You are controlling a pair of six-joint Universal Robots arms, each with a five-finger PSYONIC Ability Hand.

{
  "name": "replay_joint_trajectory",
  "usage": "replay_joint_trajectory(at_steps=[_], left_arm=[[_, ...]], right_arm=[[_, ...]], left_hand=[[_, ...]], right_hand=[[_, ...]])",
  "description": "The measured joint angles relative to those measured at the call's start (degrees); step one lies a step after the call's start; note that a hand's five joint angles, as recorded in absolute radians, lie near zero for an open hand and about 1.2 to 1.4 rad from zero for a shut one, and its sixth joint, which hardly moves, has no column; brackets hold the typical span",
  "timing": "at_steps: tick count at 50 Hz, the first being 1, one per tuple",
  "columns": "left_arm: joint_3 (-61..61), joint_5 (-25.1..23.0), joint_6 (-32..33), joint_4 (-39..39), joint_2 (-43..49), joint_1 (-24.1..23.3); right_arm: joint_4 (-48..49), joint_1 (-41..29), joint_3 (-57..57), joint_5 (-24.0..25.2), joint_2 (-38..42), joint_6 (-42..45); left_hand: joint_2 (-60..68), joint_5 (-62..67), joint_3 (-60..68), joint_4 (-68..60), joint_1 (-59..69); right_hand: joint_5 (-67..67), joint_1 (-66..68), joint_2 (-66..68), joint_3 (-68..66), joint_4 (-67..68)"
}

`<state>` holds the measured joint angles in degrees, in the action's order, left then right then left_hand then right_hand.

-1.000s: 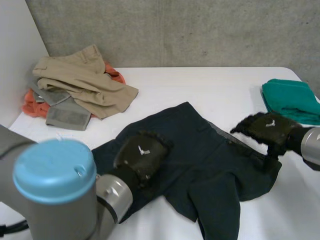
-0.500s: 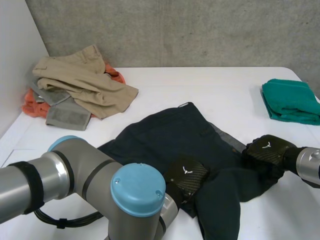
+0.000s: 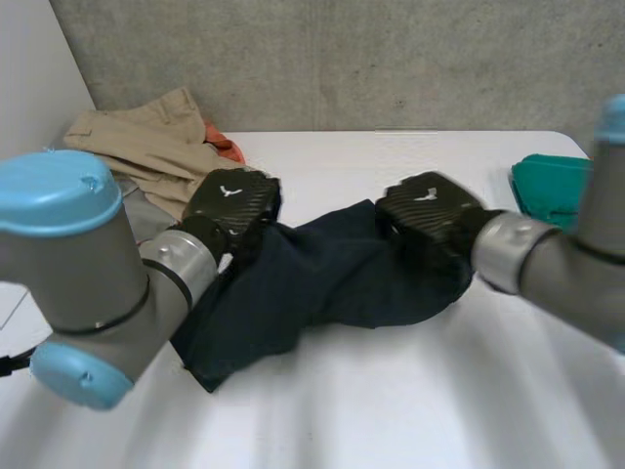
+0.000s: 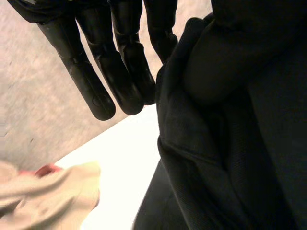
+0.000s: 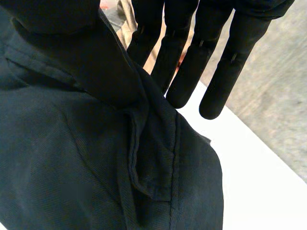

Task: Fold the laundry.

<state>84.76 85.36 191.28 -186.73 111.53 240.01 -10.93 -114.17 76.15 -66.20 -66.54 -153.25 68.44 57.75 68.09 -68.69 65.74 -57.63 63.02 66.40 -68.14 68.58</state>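
A dark navy pair of shorts [image 3: 322,278] hangs bunched between my two hands above the white table [image 3: 410,410], its lower end trailing on the tabletop. My left hand [image 3: 232,203] grips the garment's left upper edge. In the left wrist view its fingers [image 4: 120,72] are straight and the cloth [image 4: 230,143] is pinched at the thumb. My right hand [image 3: 425,210] holds the right upper edge. In the right wrist view straight fingers [image 5: 211,52] stand behind a fold of the cloth [image 5: 96,167] that wraps the thumb.
A pile of tan trousers [image 3: 161,147] on orange cloth [image 3: 223,145] lies at the back left, beside the white side wall [image 3: 29,88]. A folded green garment [image 3: 552,186] rests at the right edge. A concrete wall runs behind the table.
Both hands closed on the shorts' near part, then rose and swung toward the back. The garment, flat on the table a second ago, now hangs bunched between them.
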Motion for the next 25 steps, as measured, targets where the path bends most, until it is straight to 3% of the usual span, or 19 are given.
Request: replay_joint_trajectory(at_steps=[4, 6, 10, 11, 12, 13, 15, 17, 25], left_arm=[[-2.6, -0.2, 2.9, 0.1, 4.1, 3.2], [-6.2, -0.2, 6.6, 0.3, 9.0, 6.3], [-10.0, -0.4, 10.2, 0.6, 13.7, 8.6], [-11.0, -0.5, 11.1, 0.7, 15.0, 9.0], [-11.4, -0.6, 11.4, 0.8, 15.4, 9.1], [-12.0, -0.8, 11.7, 1.0, 16.0, 9.2], [-12.5, -1.0, 12.0, 1.4, 16.0, 9.0], [-12.1, -0.9, 11.8, 2.0, 14.2, 8.1], [-6.5, 2.1, 9.9, 3.1, 1.7, 5.8]], right_arm=[[0.8, -3.8, -4.2, -5.4, 5.4, -1.5], [2.1, -6.9, -8.4, -10.7, 11.0, -2.2], [4.5, -9.0, -12.1, -14.9, 15.6, -2.4], [5.7, -9.4, -13.0, -15.9, 16.6, -2.5], [6.2, -9.5, -13.3, -16.3, 16.8, -2.5], [7.1, -9.7, -13.7, -16.8, 17.1, -2.5], [8.8, -9.9, -14.3, -17.6, 16.8, -2.6], [10.1, -10.0, -14.3, -18.1, 15.0, -2.8], [8.9, -9.0, -12.6, -18.1, 6.7, -3.2]], left_hand=[[0.0, 0.0, 0.0, 0.0, 0.0], [0.0, 0.0, 0.0, 0.0, 0.0], [-1.8, -1.6, -1.7, 1.9, -1.5], [-22.9, -20.9, -22.4, 21.9, -22.2], [-22.9, -20.9, -22.4, 21.9, -22.2], [-35.9, -34.1, -35.4, 35.3, -36.3], [-46.9, -45.7, -45.8, 47.1, -46.5], [-51.0, -50.5, -50.6, 51.8, -48.9], [-51.9, -52.1, -51.7, 52.7, -49.0]], right_hand=[[0.0, 0.0, 0.0, -0.1, 0.1], [0.0, 0.0, 0.5, -0.1, 0.0], [1.3, -0.1, -0.6, 1.7, -2.0], [9.4, -5.3, -8.6, 10.1, -10.4], [12.3, -8.7, -12.2, 13.6, -13.3], [18.1, -14.6, -18.3, 18.5, -18.9], [40.6, -36.5, -40.4, 41.2, -40.6], [52.1, -46.3, -49.6, 51.2, -51.7], [53.7, -46.8, -50.9, 52.7, -53.1]])
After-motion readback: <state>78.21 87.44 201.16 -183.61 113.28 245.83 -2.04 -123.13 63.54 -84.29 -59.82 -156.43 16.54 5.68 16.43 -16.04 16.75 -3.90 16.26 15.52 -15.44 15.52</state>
